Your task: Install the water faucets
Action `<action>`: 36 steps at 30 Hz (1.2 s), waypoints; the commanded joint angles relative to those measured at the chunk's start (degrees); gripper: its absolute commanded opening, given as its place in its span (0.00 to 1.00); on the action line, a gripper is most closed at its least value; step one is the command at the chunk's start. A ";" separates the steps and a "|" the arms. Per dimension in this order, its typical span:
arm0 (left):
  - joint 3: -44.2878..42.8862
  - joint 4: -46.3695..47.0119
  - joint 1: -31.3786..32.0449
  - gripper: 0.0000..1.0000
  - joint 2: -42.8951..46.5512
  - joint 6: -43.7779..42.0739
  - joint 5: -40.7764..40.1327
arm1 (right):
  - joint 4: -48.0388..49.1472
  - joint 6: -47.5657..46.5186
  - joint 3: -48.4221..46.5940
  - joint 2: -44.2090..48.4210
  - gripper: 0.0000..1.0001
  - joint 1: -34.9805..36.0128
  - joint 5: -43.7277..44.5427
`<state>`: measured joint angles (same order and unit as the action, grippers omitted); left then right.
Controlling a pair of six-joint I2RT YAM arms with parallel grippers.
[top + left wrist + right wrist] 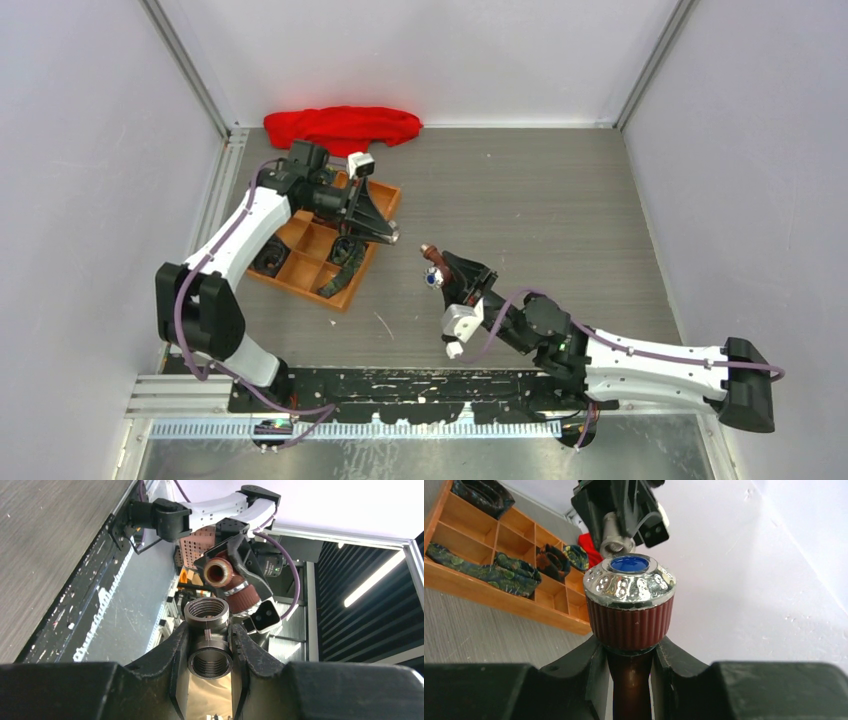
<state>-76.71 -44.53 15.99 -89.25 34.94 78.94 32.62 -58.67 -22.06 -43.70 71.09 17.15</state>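
The grey table (560, 200) fills the middle of the top view. An orange tray (312, 243) sits at upper left, below a red cloth (340, 125). At the tray's right edge, the left gripper (207, 645) is clamped narrowly on a threaded metal fitting (206, 630). At centre, the right gripper (629, 655) pinches the faucet (629, 610) by its stem, near the fitting but not touching it.

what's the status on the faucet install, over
Left gripper shut on grey threaded fitting. Right gripper shut on faucet, below its knob. Parts facing, not yet joined, nothing between them.
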 commanded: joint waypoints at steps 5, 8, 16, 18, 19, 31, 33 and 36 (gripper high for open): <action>-0.42 -4.62 4.80 0.00 0.11 -3.38 4.80 | -5.15 -3.98 -2.71 3.53 0.00 1.40 -3.07; -1.00 -3.67 4.92 0.00 -1.56 -3.51 7.07 | -7.31 -4.40 -3.61 3.44 0.00 1.42 -3.77; -6.11 -14.51 5.43 0.00 -7.30 -13.69 8.60 | -1.66 -12.22 -0.73 2.68 0.00 1.96 -2.01; -6.98 -17.06 5.46 0.00 -8.13 -16.51 9.23 | 1.36 -13.46 0.22 2.45 0.00 2.45 -1.77; -7.32 -17.60 5.46 0.00 -8.40 -17.09 9.34 | 2.06 -14.11 0.30 2.21 0.00 2.74 -1.58; -14.77 -43.84 5.63 0.00 -14.90 -45.38 17.19 | 6.17 -25.86 1.00 0.59 0.00 6.61 4.78; -16.39 -55.34 5.64 0.00 -17.37 -55.64 18.00 | 6.73 -26.66 1.15 0.24 0.00 6.84 4.34; -15.45 -57.33 5.87 0.00 -19.09 -58.92 18.61 | 7.89 -28.72 1.43 -1.27 0.00 7.34 4.02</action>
<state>-91.05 -82.13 21.39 -106.48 -6.11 84.68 34.04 -82.13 -20.86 -43.83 77.60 20.84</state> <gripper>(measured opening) 0.295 0.360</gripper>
